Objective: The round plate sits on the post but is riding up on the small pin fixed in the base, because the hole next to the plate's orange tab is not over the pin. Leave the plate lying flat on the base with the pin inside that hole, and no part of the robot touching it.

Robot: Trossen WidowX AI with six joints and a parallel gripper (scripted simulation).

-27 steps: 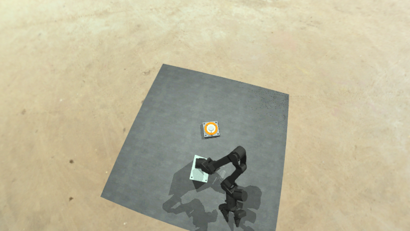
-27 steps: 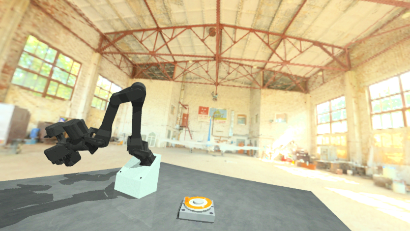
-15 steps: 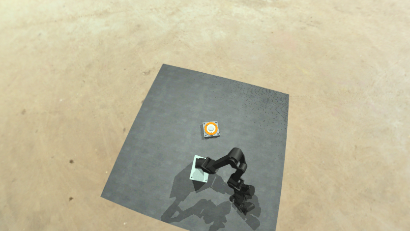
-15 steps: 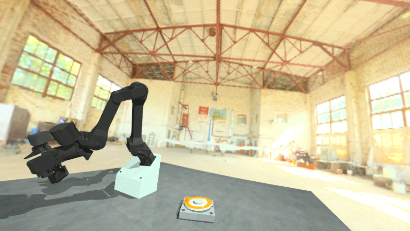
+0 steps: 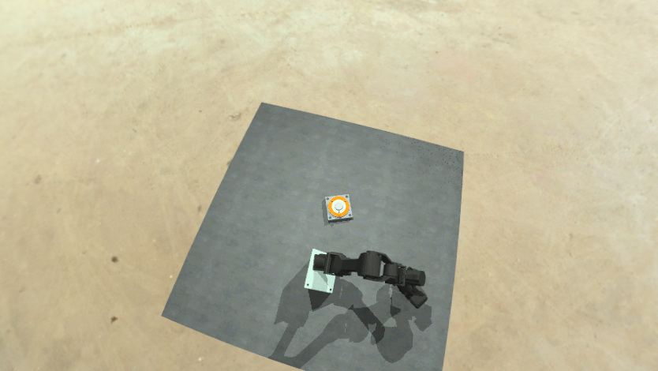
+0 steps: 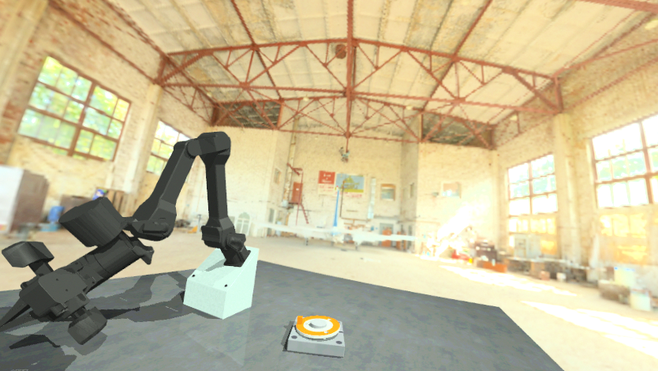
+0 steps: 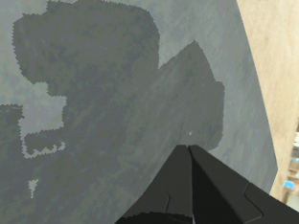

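One gap matters: the closed, empty claw hangs low near the counter edge, well apart from the orange round plate, which sits on its base beyond the arm's mount.

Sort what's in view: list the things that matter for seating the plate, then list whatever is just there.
For the job:
- orange round plate
- white post at its centre
- grey base under it
- gripper, shut on nothing, off to the side and far from the plate

Just there:
- pale mounting block under the arm
- dark mat
- sandy floor
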